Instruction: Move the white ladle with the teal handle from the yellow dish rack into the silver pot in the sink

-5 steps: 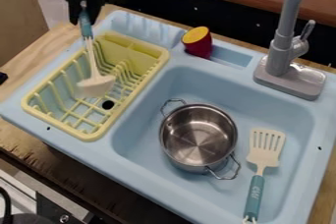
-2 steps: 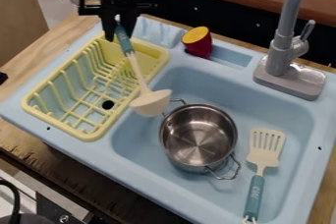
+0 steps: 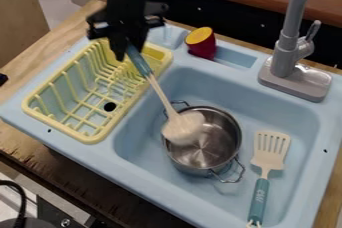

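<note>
Claw (image 3: 127, 52) clamped on ladle (image 3: 182, 128) by its teal handle. Ladle slants down from claw, bowl over steel pot (image 3: 204, 144).

Ladle (image 3: 182, 128) over part of the pot (image 3: 217, 142), narrow gap between pot and spatula (image 3: 268, 160), open basin (image 3: 260, 112) toward the faucet (image 3: 286, 54)

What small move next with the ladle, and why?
Probably nudge the gripper slightly toward the slotted spatula: it holds the ladle by its teal handle, and the ladle's bowl overlaps the rim of the steel pot on the dish rack side.
</note>
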Available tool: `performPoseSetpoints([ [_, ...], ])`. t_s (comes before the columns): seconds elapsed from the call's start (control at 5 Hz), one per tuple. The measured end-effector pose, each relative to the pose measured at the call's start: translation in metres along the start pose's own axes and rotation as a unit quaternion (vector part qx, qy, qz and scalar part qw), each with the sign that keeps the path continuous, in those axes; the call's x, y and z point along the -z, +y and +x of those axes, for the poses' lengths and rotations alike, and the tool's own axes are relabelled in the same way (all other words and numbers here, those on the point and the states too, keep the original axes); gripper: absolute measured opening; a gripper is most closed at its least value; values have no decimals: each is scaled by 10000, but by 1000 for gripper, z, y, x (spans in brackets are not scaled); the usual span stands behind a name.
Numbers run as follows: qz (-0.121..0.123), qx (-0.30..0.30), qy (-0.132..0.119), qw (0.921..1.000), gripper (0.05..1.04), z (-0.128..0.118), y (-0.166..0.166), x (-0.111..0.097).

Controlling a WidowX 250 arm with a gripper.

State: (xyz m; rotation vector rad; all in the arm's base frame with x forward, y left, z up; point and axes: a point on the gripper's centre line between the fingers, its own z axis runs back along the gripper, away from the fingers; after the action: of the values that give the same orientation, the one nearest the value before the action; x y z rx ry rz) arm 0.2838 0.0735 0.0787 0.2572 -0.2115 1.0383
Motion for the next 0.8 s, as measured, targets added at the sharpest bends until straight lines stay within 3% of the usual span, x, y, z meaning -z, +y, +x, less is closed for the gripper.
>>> performPoseSetpoints([
  [0.2, -286, -213, -458, 9983, 232, 6, -16, 2],
  [0.6, -411, -665, -656, 9948, 232, -10, -26, 15],
  [0.8, -455, -611, -905, 9930, 270, -10, -29, 18],
])
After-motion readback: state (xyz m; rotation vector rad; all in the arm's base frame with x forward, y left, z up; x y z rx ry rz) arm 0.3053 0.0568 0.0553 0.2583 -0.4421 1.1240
